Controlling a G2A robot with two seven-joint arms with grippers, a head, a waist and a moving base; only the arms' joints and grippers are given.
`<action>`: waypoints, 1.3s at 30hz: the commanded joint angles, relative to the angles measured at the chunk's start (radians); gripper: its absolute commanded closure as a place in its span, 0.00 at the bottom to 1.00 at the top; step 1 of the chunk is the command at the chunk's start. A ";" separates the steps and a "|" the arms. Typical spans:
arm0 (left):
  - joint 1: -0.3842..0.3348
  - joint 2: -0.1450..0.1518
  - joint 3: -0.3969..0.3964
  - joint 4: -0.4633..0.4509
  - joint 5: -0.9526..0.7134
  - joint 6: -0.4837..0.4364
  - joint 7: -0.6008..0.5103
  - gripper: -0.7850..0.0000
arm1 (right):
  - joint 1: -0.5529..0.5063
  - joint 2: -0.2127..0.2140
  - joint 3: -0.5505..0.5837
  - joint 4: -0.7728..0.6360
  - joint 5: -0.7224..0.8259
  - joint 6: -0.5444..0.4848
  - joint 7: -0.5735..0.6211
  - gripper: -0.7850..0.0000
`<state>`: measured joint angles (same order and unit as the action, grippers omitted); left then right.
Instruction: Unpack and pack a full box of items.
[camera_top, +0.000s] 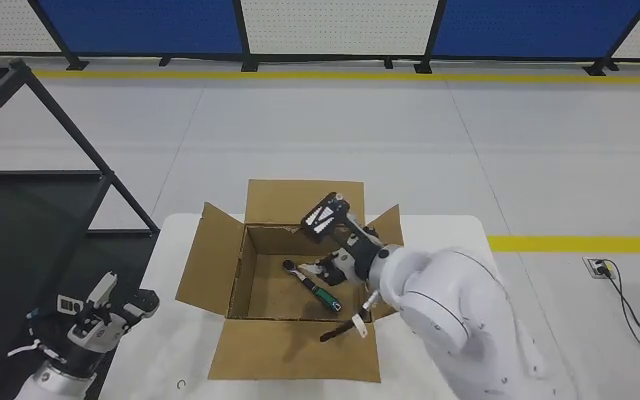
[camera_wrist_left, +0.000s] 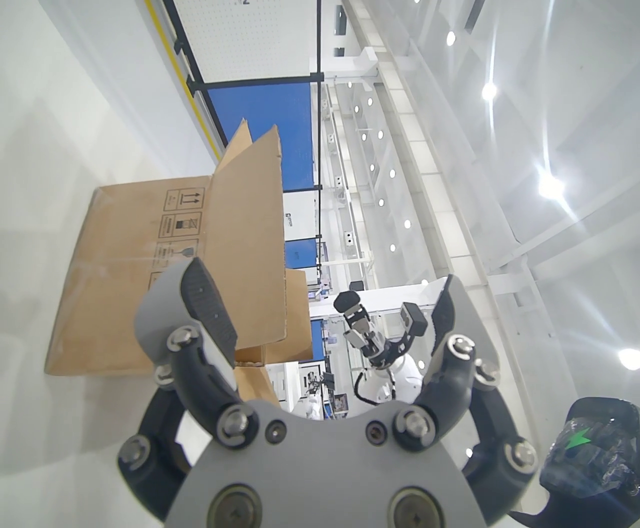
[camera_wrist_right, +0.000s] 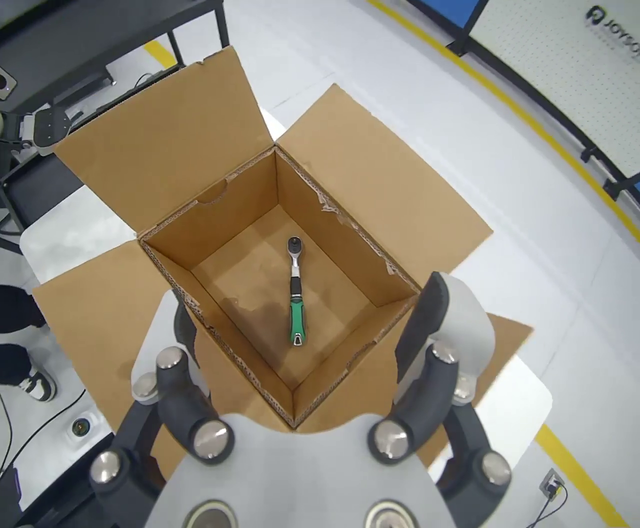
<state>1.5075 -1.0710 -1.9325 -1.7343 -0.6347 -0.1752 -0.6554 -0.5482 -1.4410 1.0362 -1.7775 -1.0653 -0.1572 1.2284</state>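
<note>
From above, the open brown cardboard box (camera_top: 295, 350) sits on the white table (camera_top: 450, 235), and my left hand (camera_top: 122, 297) is parked to its left, out of the way.

At my left wrist, the fingers (camera_wrist_left: 205, 295) are spread and empty.

At my right wrist, my right hand (camera_wrist_right: 307, 297) is released above the box. It is lined up over the green-handled ratchet wrench (camera_wrist_right: 297, 320) on the box floor, ready, I judge, to lift it out.

Brown cardboard box (camera_wrist_right: 210, 150). Under right gripper (camera_wrist_right: 307, 305), ratchet wrench (camera_wrist_right: 296, 310): green-black handle, silver head. White bench (camera_wrist_right: 525, 390). Gripper grey, black pads (camera_wrist_right: 417, 320).

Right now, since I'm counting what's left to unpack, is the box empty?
No, a green-handled ratchet wrench lies on the floor of the box.
</note>
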 joint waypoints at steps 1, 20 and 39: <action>0.009 -0.001 -0.011 0.003 -0.012 -0.004 -0.001 0.00 | 0.078 -0.014 -0.042 0.125 0.044 0.004 -0.013 0.00; 0.044 -0.004 -0.031 -0.009 -0.056 -0.018 -0.032 0.00 | 0.220 -0.087 -0.224 0.588 0.138 0.091 -0.108 0.00; 0.059 -0.008 -0.025 -0.022 -0.048 -0.011 -0.010 0.00 | 0.348 -0.209 -0.422 0.976 0.210 0.020 -0.165 0.00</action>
<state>1.5632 -1.0782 -1.9559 -1.7559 -0.6807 -0.1840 -0.6652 -0.2127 -1.6373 0.6269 -0.8437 -0.8672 -0.1227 1.0707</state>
